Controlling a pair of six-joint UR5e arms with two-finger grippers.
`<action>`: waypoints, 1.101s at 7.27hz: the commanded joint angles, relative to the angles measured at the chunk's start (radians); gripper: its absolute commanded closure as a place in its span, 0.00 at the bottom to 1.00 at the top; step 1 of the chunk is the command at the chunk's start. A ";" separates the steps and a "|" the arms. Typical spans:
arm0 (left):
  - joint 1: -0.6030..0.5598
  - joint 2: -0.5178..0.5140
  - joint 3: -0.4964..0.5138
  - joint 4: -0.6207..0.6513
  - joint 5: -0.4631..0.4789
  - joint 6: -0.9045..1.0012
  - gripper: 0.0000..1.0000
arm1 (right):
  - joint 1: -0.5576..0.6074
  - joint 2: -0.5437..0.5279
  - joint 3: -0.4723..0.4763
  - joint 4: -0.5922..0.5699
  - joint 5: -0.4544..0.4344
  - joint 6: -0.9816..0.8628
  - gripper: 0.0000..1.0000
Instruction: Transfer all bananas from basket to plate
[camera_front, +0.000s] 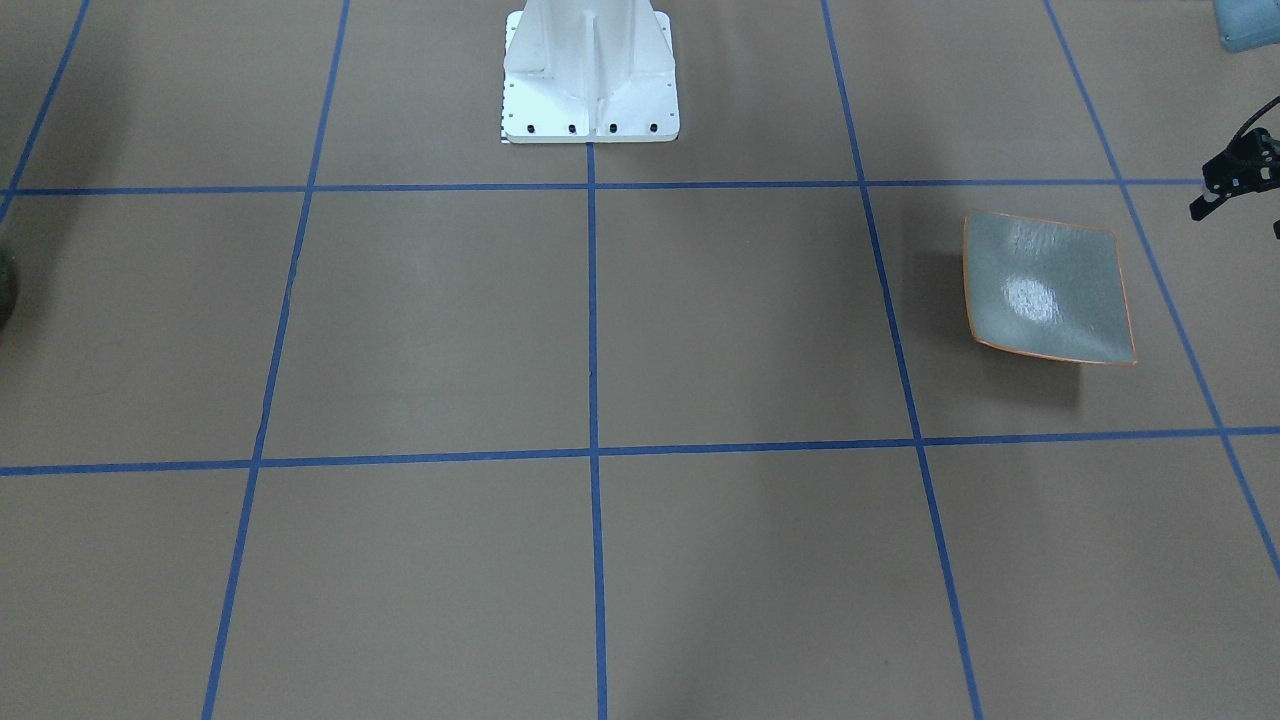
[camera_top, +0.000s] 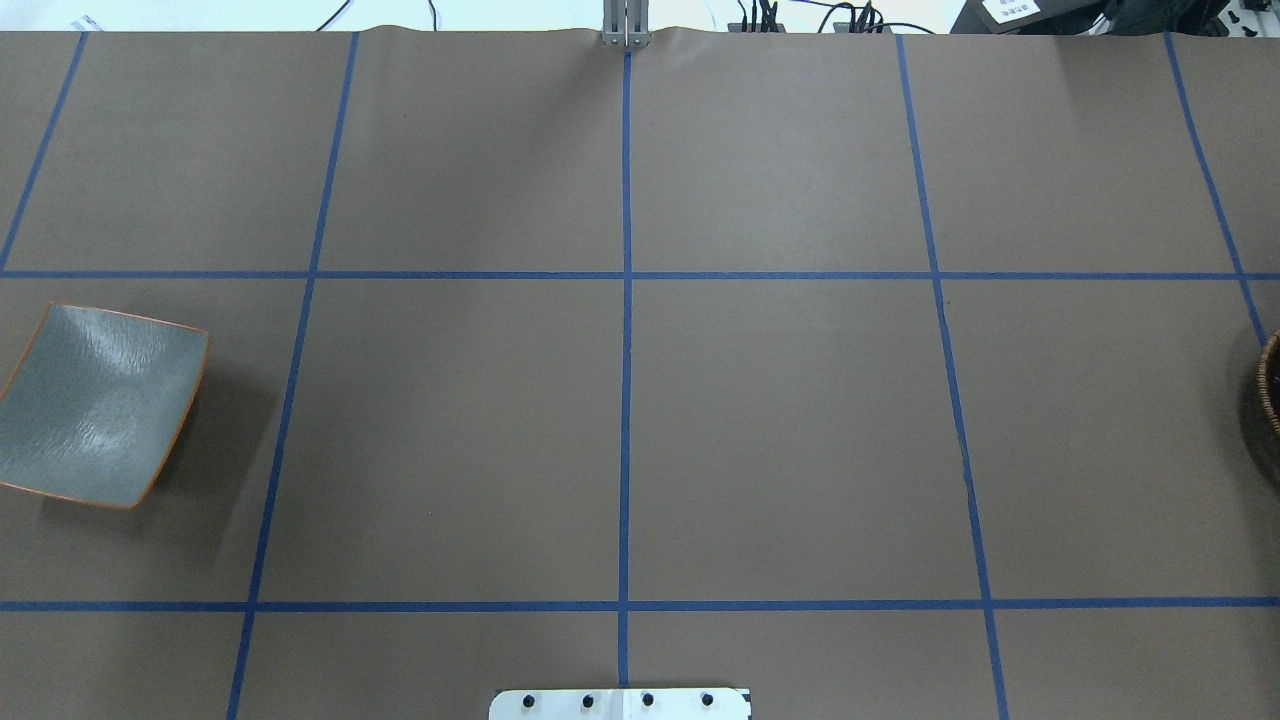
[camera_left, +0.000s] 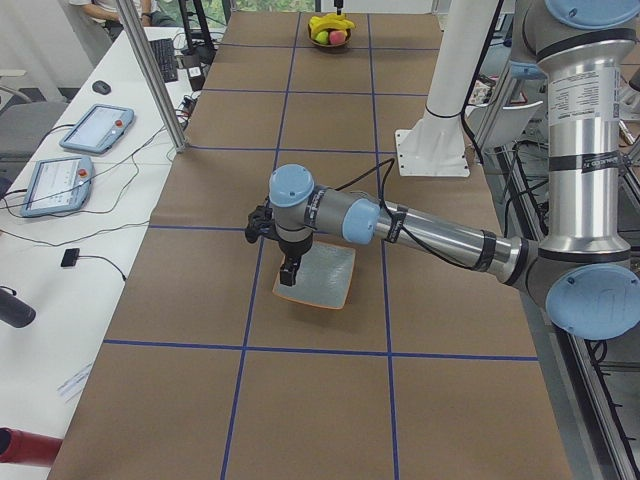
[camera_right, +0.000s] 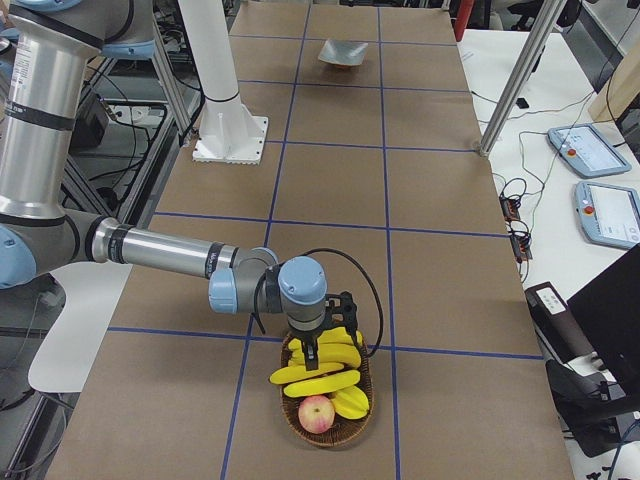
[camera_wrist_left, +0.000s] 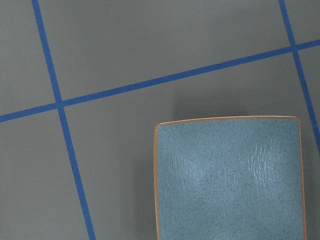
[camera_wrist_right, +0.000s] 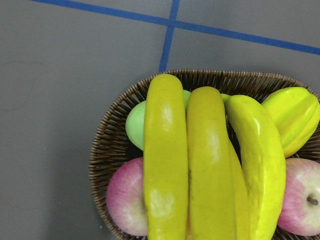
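Zero moved: glossy yellow toy bananas (camera_wrist_right: 210, 165) lay in the right-hand brown wicker basket (camera_wrist_right: 107, 150); the square grey-green plate (camera_top: 100, 400) was bare. Grip of left end effector (camera_left: 290, 277) and right end effector (camera_right: 312, 352): both empty.

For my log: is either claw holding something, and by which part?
Nothing: the glossy yellow toy bananas lie in the brown woven basket, the square grey-green plate bare.

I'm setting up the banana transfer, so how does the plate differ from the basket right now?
The plate is square, smooth and glossy grey-green with an orange rim; the basket is rounded, brown woven wicker. The plate is shallow and empty; the basket is deeper and piled with bananas and apples. Both rest on the brown table, at opposite ends.
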 joint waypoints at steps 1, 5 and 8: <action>-0.002 0.002 -0.014 0.000 -0.001 0.000 0.01 | 0.005 0.033 -0.081 0.002 0.014 -0.057 0.06; 0.000 0.018 -0.033 0.000 -0.002 0.000 0.01 | 0.005 0.033 -0.078 0.001 0.051 -0.046 0.43; -0.002 0.022 -0.034 0.000 -0.002 0.000 0.01 | 0.005 0.031 -0.072 0.004 0.080 -0.052 1.00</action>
